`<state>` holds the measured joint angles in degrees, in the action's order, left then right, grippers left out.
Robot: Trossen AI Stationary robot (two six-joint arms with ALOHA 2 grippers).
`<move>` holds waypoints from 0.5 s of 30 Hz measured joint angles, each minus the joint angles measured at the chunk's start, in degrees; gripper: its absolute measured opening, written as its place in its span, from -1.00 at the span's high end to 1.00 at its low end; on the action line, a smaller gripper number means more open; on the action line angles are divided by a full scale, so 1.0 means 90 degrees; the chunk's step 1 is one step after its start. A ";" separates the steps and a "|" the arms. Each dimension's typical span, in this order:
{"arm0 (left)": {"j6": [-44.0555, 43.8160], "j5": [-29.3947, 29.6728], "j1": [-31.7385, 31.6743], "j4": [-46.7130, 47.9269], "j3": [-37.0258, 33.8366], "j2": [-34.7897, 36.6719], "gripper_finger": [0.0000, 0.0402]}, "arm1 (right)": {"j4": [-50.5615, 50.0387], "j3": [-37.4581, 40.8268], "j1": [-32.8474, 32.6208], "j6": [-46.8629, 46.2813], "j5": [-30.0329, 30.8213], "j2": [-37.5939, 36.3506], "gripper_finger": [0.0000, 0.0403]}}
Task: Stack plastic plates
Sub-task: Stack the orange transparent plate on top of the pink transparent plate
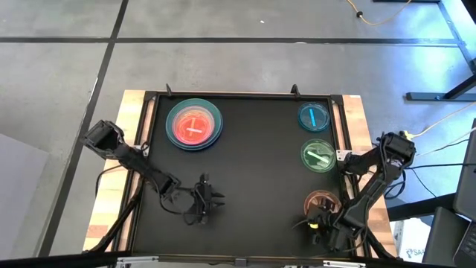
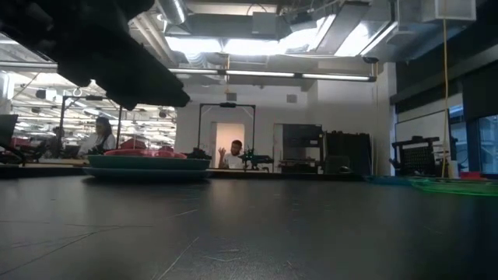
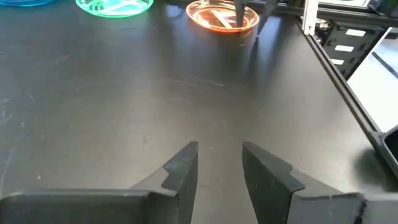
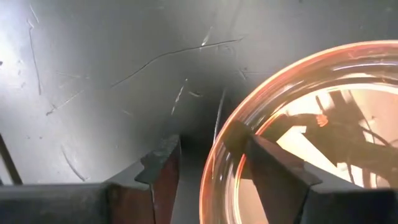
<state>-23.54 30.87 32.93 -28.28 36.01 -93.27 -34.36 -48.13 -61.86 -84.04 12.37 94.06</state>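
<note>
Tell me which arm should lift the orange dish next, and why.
The right. Its gripper already straddles the rim of the orange dish, one finger inside and one outside, jaws open. The left gripper sits open and empty mid-table, well away from that dish.

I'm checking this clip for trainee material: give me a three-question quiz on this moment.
1. True or false: the right gripper has its fingers either side of the orange dish's rim.
2. Which dish lies between the cyan dish and the orange dish? A) green B) magenta
3. Fill in: the left gripper sits open over bare ____.

Key: 1 true; 2 A, the green dish; 3 table.
</note>
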 joint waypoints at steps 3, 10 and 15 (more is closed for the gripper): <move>0.0009 -0.0019 -0.0111 0.0000 0.0000 0.0000 0.41 | -0.0014 0.0004 -0.0005 0.0204 0.0028 0.0010 0.12; 0.0327 -0.0041 -0.0239 0.0001 0.0000 0.0000 0.41 | -0.0025 0.0023 0.0047 0.0976 0.0487 0.0032 0.69; 0.0346 -0.0116 -0.0253 -0.0056 0.0000 0.0000 0.41 | 0.0259 0.0042 0.0359 0.1917 0.0864 0.0048 0.95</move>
<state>-20.43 29.83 30.65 -28.78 36.01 -93.27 -32.03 -47.76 -58.63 -66.79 20.14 94.49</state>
